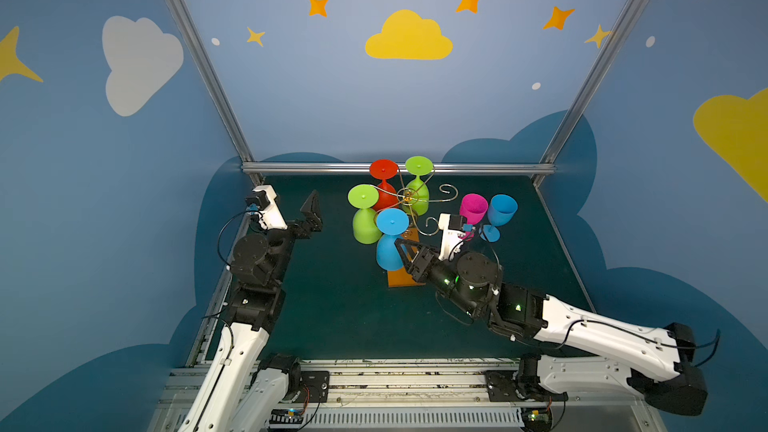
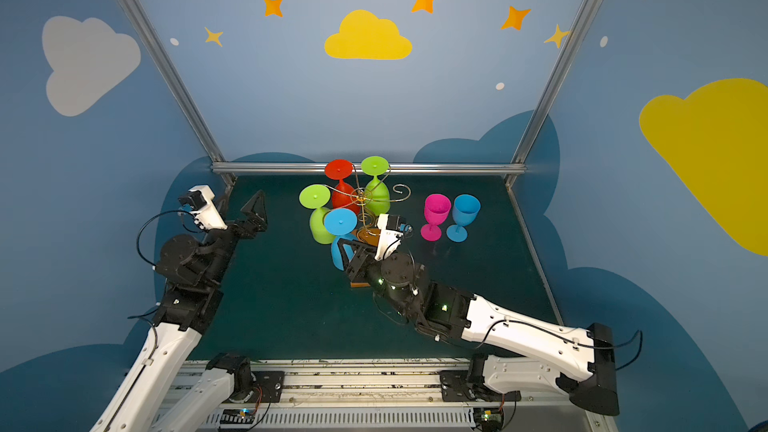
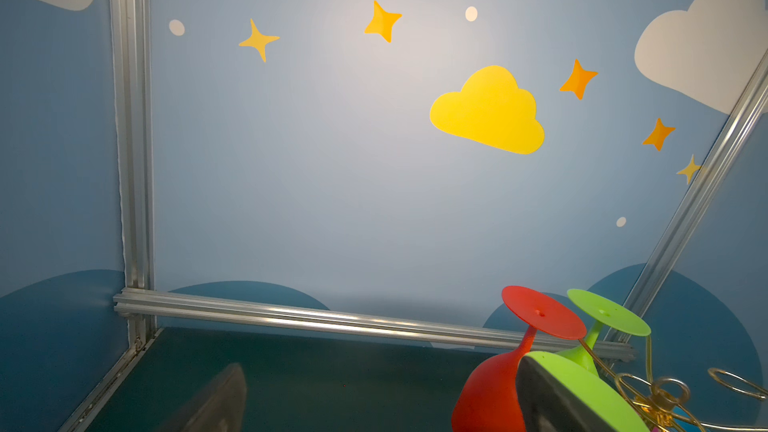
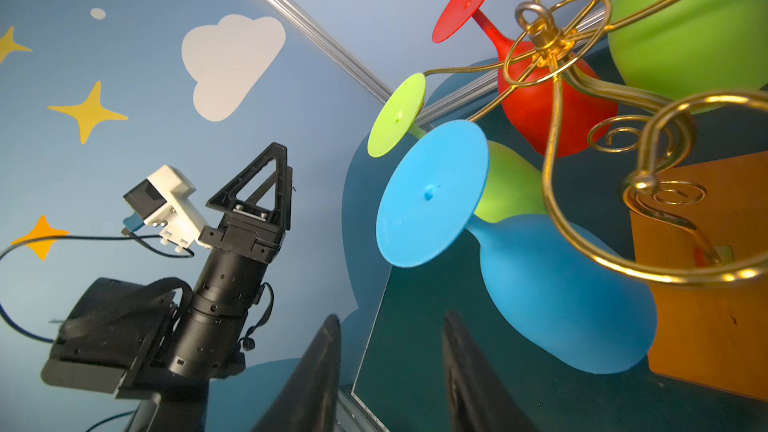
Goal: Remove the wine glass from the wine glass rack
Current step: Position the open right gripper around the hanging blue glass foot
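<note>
Gold wire rack (image 1: 409,195) stands toward the back of the table (image 1: 332,317) on its orange base (image 1: 398,278). Four glasses hang on it foot-up: red glass (image 1: 383,169), two green glasses (image 1: 365,226), and the hanging blue glass (image 1: 388,253) nearest the front. In both top views the right pincer (image 1: 405,250) overlaps that blue bowl and I can't tell contact. The right wrist view settles it: fingers (image 4: 316,367) are apart with nothing between them, and the bowl is just beside one. Left pincer (image 2: 239,205) is spread wide, empty, well off to the left. Pink glass (image 2: 436,211) and standing blue glass (image 2: 464,211) are upright right of the rack. In a top view the wrist camera (image 1: 451,234) hides the pink stem.
</note>
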{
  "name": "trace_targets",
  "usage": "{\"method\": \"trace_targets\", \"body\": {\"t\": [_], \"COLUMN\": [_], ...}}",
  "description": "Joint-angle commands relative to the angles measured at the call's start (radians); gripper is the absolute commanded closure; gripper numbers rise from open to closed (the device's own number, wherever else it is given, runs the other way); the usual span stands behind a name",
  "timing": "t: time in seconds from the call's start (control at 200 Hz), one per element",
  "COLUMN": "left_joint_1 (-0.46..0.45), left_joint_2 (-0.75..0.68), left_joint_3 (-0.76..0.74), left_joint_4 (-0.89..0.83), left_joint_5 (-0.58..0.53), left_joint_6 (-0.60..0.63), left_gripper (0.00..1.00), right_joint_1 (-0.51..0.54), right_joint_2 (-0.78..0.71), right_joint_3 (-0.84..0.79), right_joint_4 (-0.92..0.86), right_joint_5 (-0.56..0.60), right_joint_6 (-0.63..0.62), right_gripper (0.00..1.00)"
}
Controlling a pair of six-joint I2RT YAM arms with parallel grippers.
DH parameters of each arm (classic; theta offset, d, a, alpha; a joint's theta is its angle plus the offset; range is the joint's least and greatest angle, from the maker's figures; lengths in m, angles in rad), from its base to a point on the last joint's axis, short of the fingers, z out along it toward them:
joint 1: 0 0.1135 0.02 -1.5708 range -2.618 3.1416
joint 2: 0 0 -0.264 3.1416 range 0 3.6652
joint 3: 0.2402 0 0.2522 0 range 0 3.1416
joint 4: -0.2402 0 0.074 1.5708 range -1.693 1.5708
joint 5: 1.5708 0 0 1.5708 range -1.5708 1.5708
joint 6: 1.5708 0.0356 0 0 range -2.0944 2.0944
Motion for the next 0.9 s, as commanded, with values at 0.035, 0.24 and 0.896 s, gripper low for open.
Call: {"method": "trace_targets", "body": {"t": [0.035, 0.24, 0.896], "left_joint_1": [-0.007, -0.008, -0.011], "left_joint_2": [-0.015, -0.020, -0.031], "left_joint_3": [-0.013, -0.014, -0.018], "left_joint_4": [0.013, 0.016, 0.019], "left_joint_5": [-0.017, -0.022, -0.028], "left_joint_6": [0.023, 0.028, 0.032], "left_gripper": [0.00, 0.00, 0.00], "right_joint_1": [-0.028, -0.067, -0.124], "right_joint_2": [0.010, 0.038, 0.091], "right_joint_3": [-0.006, 0.001, -0.001], "right_joint_4": [0.052, 0.065, 0.115], "right_joint_5": [-0.014, -0.065, -0.143], "right_joint_6": [0.055, 0.096, 0.152], "right_gripper": [0.60, 0.62, 0.67]}}
